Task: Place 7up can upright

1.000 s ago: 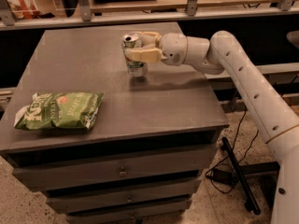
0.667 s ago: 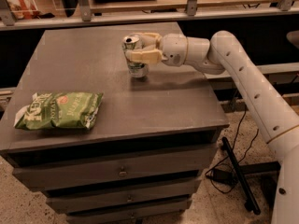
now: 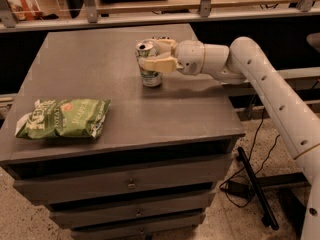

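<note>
In the camera view, the 7up can (image 3: 151, 78) stands upright on the far, right-of-centre part of the grey cabinet top (image 3: 90, 64), well apart from the green chip bag (image 3: 62, 118) at the near left. The gripper (image 3: 149, 54) reaches in from the right, its fingers loosening around the can's upper half. Compared with a second ago the can sits slightly lower, its base now seemingly touching the surface. Judging by this, the placement is nearly done and the release is under way.
</note>
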You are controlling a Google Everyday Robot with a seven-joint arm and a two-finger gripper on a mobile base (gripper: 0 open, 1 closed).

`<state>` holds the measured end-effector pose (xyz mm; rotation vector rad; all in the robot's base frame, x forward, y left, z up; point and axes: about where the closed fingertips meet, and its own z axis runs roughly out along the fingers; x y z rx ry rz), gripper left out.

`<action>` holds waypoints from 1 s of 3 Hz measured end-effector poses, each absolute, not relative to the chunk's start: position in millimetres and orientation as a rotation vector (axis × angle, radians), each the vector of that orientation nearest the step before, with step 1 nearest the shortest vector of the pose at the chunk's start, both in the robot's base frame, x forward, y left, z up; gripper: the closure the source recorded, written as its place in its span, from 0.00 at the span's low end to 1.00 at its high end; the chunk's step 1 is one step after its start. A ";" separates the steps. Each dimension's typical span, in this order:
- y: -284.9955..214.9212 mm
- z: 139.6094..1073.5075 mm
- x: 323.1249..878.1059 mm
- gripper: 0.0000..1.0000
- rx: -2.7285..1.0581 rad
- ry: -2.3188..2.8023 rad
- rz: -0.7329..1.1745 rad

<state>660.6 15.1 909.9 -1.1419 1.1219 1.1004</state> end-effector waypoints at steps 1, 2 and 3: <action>10.3 903.5 657.1 0.53 -1.118 1.145 1.110; 5.1 902.1 654.9 0.30 -1.107 1.157 1.107; -12.4 905.0 651.4 0.08 -1.097 1.181 1.073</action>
